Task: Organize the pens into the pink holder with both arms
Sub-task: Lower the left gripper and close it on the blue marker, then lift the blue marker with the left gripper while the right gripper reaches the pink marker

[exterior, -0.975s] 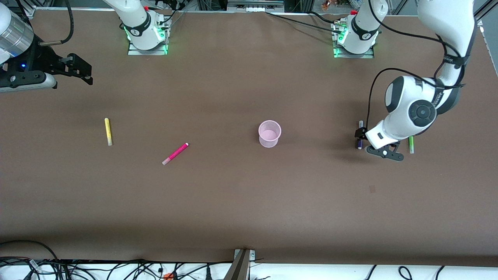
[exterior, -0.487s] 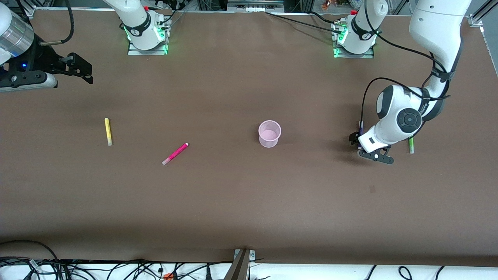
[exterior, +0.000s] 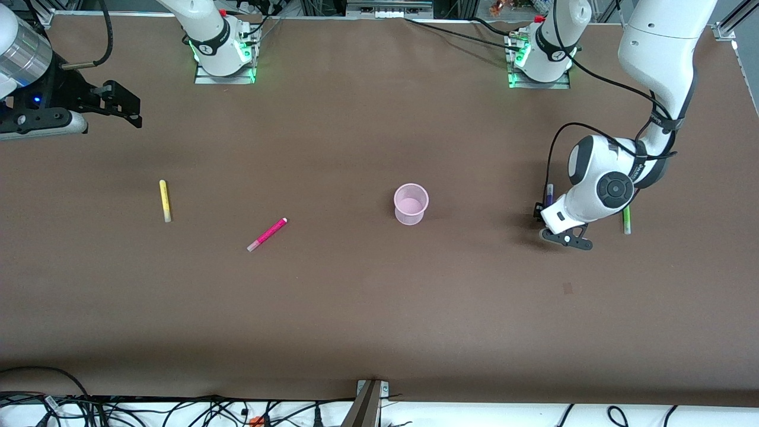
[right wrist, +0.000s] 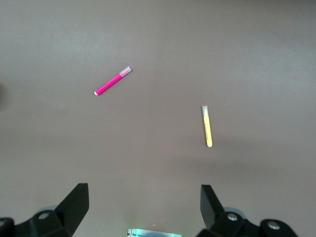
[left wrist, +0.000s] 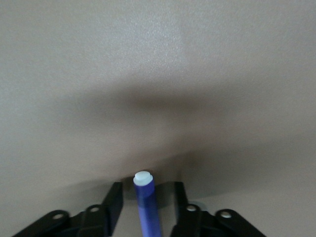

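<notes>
1. My right gripper (exterior: 121,107) waits with its fingers spread wide and holding nothing, up at the right arm's end of the table.
2. The small see-through pale-pink plastic cup (exterior: 411,203) stands mid-table.
3. My left gripper (left wrist: 144,202) straddles the slim dark purple marker pen (left wrist: 148,207). The pen's length points straight out between the fingers, which do not pinch it yet.
</notes>
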You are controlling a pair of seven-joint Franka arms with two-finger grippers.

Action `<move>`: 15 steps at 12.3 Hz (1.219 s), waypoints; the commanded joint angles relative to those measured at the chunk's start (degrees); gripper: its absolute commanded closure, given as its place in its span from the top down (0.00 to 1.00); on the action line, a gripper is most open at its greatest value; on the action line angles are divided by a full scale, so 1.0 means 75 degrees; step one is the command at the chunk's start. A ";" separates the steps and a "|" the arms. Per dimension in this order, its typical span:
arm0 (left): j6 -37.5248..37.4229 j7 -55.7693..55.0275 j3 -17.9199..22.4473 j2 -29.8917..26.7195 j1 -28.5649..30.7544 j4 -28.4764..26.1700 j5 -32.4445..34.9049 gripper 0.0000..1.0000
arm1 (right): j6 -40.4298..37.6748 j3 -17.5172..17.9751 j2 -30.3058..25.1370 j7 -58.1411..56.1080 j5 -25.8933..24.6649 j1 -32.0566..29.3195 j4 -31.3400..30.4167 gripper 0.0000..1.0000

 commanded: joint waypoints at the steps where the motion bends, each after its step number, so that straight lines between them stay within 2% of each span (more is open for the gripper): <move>1: 0.0071 0.0162 0.0009 0.0121 0.0011 0.0025 -0.0161 0.28 | -0.0114 -0.0001 0.0038 0.0071 -0.0010 0.0023 0.0153 1.00; 2: 0.0071 0.0162 0.0009 0.0098 0.0011 0.0025 -0.0161 0.11 | -0.0091 -0.0001 0.0038 0.0071 -0.0010 0.0023 0.0165 1.00; 3: 0.0048 0.0162 0.0009 0.0063 0.0011 0.0025 -0.0161 0.00 | -0.0068 -0.0001 0.0038 0.0048 -0.0021 0.0023 0.0165 1.00; 6: -0.0162 0.0174 -0.0002 -0.0124 0.0011 0.0049 -0.0161 0.00 | 0.0120 -0.0001 0.0247 -0.0035 0.0188 0.0011 0.0258 1.00; 8: -0.0839 0.0174 -0.0014 -0.0521 -0.0035 0.0212 -0.0161 0.00 | 0.0050 -0.0001 0.0354 0.0059 0.0318 0.0034 0.0411 1.00; 12: -0.3871 0.0209 -0.0212 -0.0921 -0.0059 0.1814 -0.0196 0.00 | 0.0179 -0.0012 0.0832 0.0013 0.0202 0.0023 0.0434 1.00; 14: -0.4637 0.0221 -0.0493 -0.0945 -0.0059 0.2553 -0.0301 0.00 | 0.0167 -0.0001 0.1464 -0.0034 -0.0230 0.0046 0.0434 1.00; 15: -0.4791 0.0267 -0.0634 -0.0934 -0.0024 0.2800 -0.0801 0.00 | 0.0097 -0.0001 0.1723 -0.0058 -0.0337 0.0070 0.0434 1.00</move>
